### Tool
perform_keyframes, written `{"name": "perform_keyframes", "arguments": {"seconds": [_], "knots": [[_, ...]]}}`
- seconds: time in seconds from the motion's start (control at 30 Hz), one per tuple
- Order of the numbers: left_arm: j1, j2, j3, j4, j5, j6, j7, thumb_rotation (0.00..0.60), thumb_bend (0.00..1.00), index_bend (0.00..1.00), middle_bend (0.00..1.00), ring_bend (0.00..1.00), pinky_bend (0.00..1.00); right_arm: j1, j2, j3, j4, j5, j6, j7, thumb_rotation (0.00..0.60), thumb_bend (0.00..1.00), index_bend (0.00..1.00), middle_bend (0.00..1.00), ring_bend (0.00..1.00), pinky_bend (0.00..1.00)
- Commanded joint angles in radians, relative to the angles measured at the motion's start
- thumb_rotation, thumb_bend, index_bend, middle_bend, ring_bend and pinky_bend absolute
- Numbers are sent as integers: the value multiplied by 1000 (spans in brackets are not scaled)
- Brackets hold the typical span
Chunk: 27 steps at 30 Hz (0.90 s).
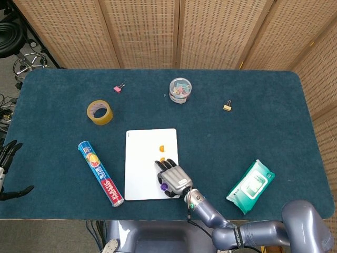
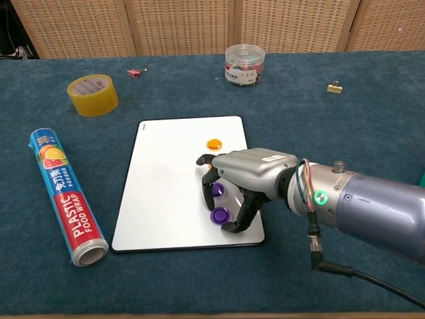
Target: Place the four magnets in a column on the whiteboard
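1. I'm looking at a staged lab or office test setup: a table (image 1: 274,110) under dark blue felt, boxed in by woven folding screens (image 1: 158,31) beyond my right hand (image 2: 249,176).
2. Far left of that hand, a stool base (image 1: 29,63) and cables (image 1: 5,103) on grey floor.
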Motion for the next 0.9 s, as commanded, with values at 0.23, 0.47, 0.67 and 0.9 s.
{"name": "perform_keyframes", "arguments": {"seconds": [0.23, 0.47, 0.67, 0.9], "knots": [[0, 2, 0, 2, 0, -1, -5, 600, 0, 0, 0, 0, 0, -7, 25, 9, -47, -40, 16, 30, 600, 329, 432, 0, 0, 0], [1, 0, 1, 3, 1, 2, 2, 600, 0, 0, 0, 0, 0, -36, 123, 11, -150, -156, 91, 45, 600, 329, 393, 0, 0, 0], [4, -12, -2, 5, -2, 11, 27, 600, 0, 0, 0, 0, 0, -110, 206, -27, -149, -305, 186, 125, 600, 235, 173, 0, 0, 0], [16, -45, -5, 22, -8, 39, 74, 600, 0, 0, 0, 0, 0, -235, 292, -77, -66, -467, 364, 250, 600, 25, 7, 0, 0, 0]]}}
